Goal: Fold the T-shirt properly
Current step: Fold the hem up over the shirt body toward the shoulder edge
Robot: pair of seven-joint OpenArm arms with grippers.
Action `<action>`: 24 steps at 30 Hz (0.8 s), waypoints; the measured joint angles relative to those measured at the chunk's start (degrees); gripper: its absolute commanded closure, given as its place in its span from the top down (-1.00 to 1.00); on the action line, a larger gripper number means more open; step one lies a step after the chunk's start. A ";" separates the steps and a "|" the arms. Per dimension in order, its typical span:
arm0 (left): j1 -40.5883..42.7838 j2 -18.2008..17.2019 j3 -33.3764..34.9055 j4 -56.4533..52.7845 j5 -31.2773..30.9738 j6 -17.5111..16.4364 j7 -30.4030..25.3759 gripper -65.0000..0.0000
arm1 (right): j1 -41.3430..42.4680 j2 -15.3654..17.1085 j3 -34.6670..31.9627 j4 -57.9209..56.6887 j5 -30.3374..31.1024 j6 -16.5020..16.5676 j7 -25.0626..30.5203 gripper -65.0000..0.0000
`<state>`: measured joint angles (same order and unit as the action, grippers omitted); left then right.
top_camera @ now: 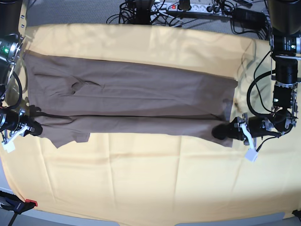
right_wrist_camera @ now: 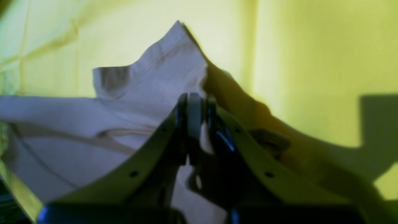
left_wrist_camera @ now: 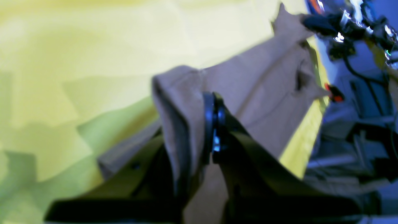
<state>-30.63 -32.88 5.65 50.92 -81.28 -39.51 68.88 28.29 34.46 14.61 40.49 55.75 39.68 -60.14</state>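
Observation:
The taupe T-shirt (top_camera: 141,94) lies stretched left to right on the pale-yellow cloth (top_camera: 150,179), with its near long edge folded over in a band. My left gripper (top_camera: 221,131) is shut on the shirt's near right corner. In the left wrist view the fingers (left_wrist_camera: 214,105) pinch a fold of taupe fabric (left_wrist_camera: 264,81). My right gripper (top_camera: 37,128) is shut on the shirt's near left edge by the sleeve. In the right wrist view its fingertips (right_wrist_camera: 194,105) clamp the fabric (right_wrist_camera: 140,93), which rises in a peak.
Cables and a power strip (top_camera: 188,7) run along the far edge. A red clamp (top_camera: 29,203) holds the cloth at the near left corner. Another red clamp (left_wrist_camera: 334,93) shows in the left wrist view. The arm bases stand at both far corners.

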 measured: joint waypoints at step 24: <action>0.13 -3.34 0.00 8.68 -2.34 -0.02 11.10 -1.00 | 0.11 5.09 -18.56 8.41 0.61 0.02 -7.02 -1.00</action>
<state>-30.50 -36.23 5.65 59.59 -83.61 -39.53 79.99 28.40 39.55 -3.95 48.90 56.36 39.70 -67.16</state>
